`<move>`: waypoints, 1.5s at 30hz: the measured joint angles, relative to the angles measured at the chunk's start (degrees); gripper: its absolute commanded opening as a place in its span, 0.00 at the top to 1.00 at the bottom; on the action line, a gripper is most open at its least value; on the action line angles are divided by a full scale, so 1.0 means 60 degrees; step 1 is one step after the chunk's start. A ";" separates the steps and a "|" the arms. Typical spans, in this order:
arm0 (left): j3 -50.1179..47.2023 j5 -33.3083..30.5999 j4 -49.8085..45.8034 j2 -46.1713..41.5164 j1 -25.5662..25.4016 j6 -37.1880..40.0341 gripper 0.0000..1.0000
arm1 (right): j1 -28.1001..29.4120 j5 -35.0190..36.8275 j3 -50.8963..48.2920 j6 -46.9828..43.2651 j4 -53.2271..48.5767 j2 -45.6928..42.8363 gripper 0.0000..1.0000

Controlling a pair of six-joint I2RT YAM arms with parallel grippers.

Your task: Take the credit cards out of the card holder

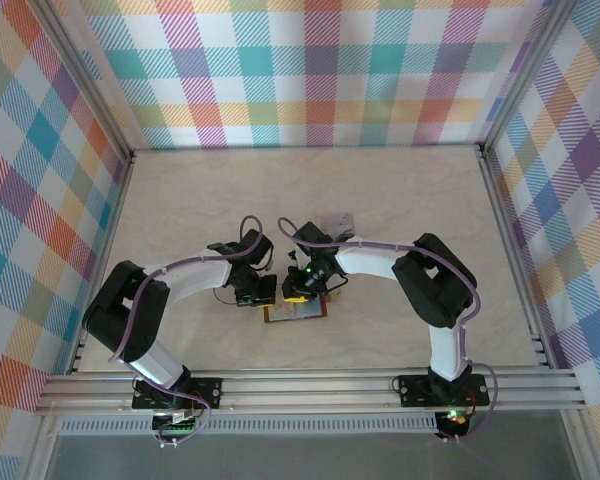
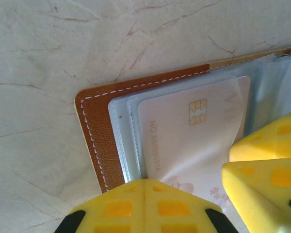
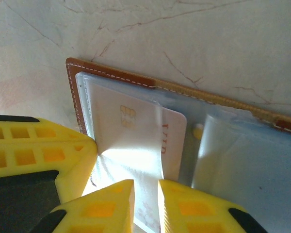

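Note:
The brown card holder point(image 1: 298, 314) lies open on the table between both arms, its leather edge point(image 2: 99, 141) and clear sleeves facing up. A whitish credit card point(image 2: 184, 141) with a gold chip sits in the left-hand sleeve, its one end poking out of the sleeve point(image 3: 175, 141). My left gripper point(image 2: 144, 180) is shut, tips pressed down on the sleeve's edge beside the card. My right gripper point(image 3: 145, 187) hovers at the card's near end, jaws a narrow gap apart with the card and sleeve showing between them. In the top view the left gripper point(image 1: 260, 296) and right gripper point(image 1: 300, 296) nearly touch.
The holder's other half carries a loose clear sleeve point(image 3: 242, 165) and a small snap. A small pale flat thing point(image 1: 337, 220) lies behind the right arm. Plaid walls and aluminium rails point(image 1: 310, 385) ring the marbled table point(image 1: 400, 190).

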 measured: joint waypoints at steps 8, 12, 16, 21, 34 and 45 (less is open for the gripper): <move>0.0000 -0.0033 0.0007 -0.0004 -0.0015 -0.0004 0.94 | 0.0004 0.0255 0.0066 -0.0080 -0.0186 0.0000 0.67; 0.0000 -0.0036 0.0007 -0.0004 -0.0018 -0.0004 0.94 | 0.0004 0.0393 0.0149 -0.0193 -0.0382 -0.0004 0.66; 0.0000 -0.0036 0.0004 -0.0004 -0.0018 -0.0004 0.94 | 0.0004 0.0426 0.0182 -0.0219 -0.0441 -0.0007 0.66; 0.0058 -0.0066 -0.0091 -0.0004 -0.0022 -0.0004 0.94 | 0.0000 0.0463 0.0142 -0.0208 -0.0488 -0.0197 0.65; 0.0557 -0.0033 -0.0477 -0.0153 -0.0200 -0.0007 0.94 | -0.0197 0.0197 -0.0076 -0.0182 -0.0339 -0.0521 0.66; 0.0678 0.0000 -0.0481 0.0543 -0.0284 0.0033 0.94 | -0.0310 -0.0029 -0.0273 -0.0182 -0.0084 -0.0310 0.72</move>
